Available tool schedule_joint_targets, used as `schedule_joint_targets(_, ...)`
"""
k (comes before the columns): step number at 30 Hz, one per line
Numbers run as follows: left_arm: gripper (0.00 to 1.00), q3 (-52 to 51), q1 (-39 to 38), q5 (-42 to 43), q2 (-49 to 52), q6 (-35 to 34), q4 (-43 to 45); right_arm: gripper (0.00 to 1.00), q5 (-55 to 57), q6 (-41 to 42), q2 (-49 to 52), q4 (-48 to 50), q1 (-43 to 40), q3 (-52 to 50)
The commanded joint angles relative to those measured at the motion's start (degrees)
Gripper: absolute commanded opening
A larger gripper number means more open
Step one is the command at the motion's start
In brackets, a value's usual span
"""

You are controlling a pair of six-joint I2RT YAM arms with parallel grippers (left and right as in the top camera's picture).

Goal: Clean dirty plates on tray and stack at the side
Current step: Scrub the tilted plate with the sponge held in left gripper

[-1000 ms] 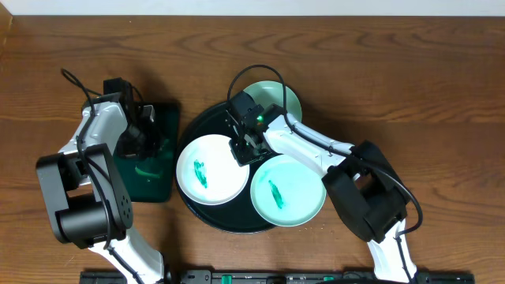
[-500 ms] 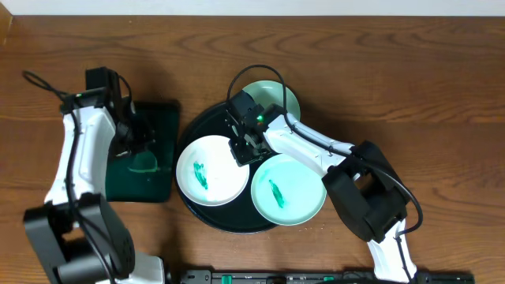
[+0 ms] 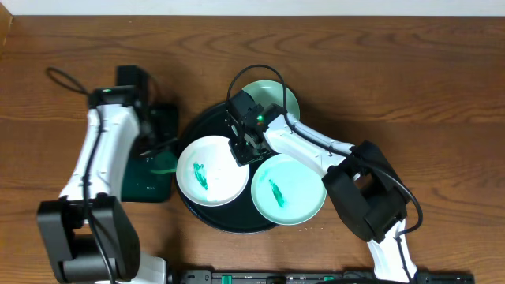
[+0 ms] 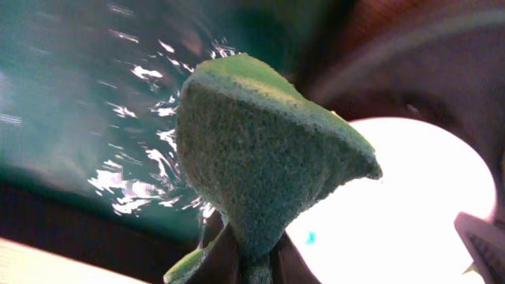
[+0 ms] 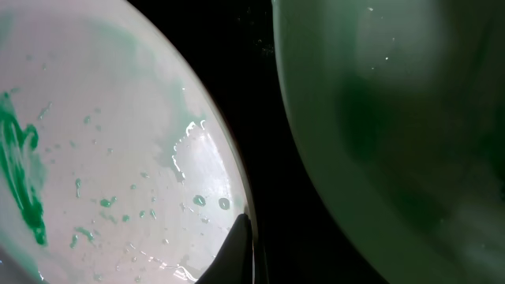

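Observation:
The black tray (image 3: 207, 118) holds a white plate (image 3: 213, 175) with a teal smear, a mint-green plate (image 3: 293, 197) with a smear, and a second mint-green plate (image 3: 276, 99) at the back. My right gripper (image 3: 246, 148) is shut on the white plate's right rim; in the right wrist view the jaws (image 5: 241, 237) pinch that rim (image 5: 102, 158), with the mint plate (image 5: 394, 118) beside it. My left gripper (image 3: 155, 150) is shut on a green sponge (image 4: 260, 158) and holds it over the dark-green tray, left of the white plate (image 4: 418, 213).
A small rectangular dark-green tray (image 3: 134, 185), wet and shiny (image 4: 71, 87), lies left of the black tray. Brown wooden table (image 3: 410, 87) surrounds everything. The right arm stretches across the black tray's right side.
My left arm has risen, lifting the sponge higher over the dark-green tray. The right gripper and the plates have not moved.

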Motion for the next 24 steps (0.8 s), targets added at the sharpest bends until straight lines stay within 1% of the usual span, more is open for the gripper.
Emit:
schedule_joint_targets(1,0.07,-1.4,-7.0,1.7,0.0,-7.3,0.1,0.01,-3.3,0.4,1.3,0.2,0.0,1.0)
schedule_joint_targets(2,0.08,-3.0,-9.0,1.1,0.0,-9.6,1.5,0.01,-3.3,0.4,1.3,0.0,0.0,1.0)
schedule_joint_targets(5,0.07,-8.2,-11.1,0.7,0.0,-14.0,6.6,0.01,-3.3,0.4,1.3,-0.2,-0.1,1.0)
schedule_joint_targets(7,0.07,-11.7,-12.2,2.4,0.0,-14.6,10.2,0.01,-3.3,0.4,1.3,-0.3,-0.1,1.0)
schedule_joint_targets(11,0.07,-17.7,-14.6,2.2,0.1,-17.2,16.8,0.01,-3.9,0.4,1.3,0.1,-0.1,1.0)
schedule_joint_targets(12,0.08,-20.1,-15.1,0.7,0.1,-18.8,19.4,0.01,-3.9,0.4,1.3,0.1,-0.1,1.0)
schedule_joint_targets(15,0.07,-23.0,-15.1,-7.5,0.1,-21.5,19.8,0.01,-3.9,0.4,1.3,0.0,-0.1,1.0)
schedule_joint_targets(17,0.07,-23.1,-15.1,-8.1,0.1,-21.4,19.5,0.01,-3.9,0.4,1.3,0.0,-0.1,1.0)
schedule_joint_targets(18,0.08,-23.1,-15.1,-6.5,0.1,-20.9,19.4,0.01,-3.9,0.4,1.3,0.1,-0.1,1.0)
schedule_joint_targets(19,0.07,-23.1,-15.2,-3.0,0.1,-18.3,20.0,0.01,-3.9,0.4,1.3,0.1,-0.1,1.0)
schedule_joint_targets(20,0.07,-23.1,-15.5,4.5,0.1,-13.3,21.8,0.01,-3.9,0.4,1.3,0.2,-0.1,1.0)
schedule_joint_targets(21,0.07,-23.1,-15.8,8.0,0.1,-11.3,22.7,0.01,-3.9,0.4,1.3,0.2,-0.1,1.0)
schedule_joint_targets(23,0.07,-23.1,-16.6,17.9,0.1,-6.1,25.9,0.01,-4.0,0.4,1.3,0.2,-0.1,1.0)
schedule_joint_targets(24,0.07,-23.1,-16.9,21.0,0.1,-4.9,27.3,0.01,-4.1,0.4,1.3,0.2,-0.1,1.0)
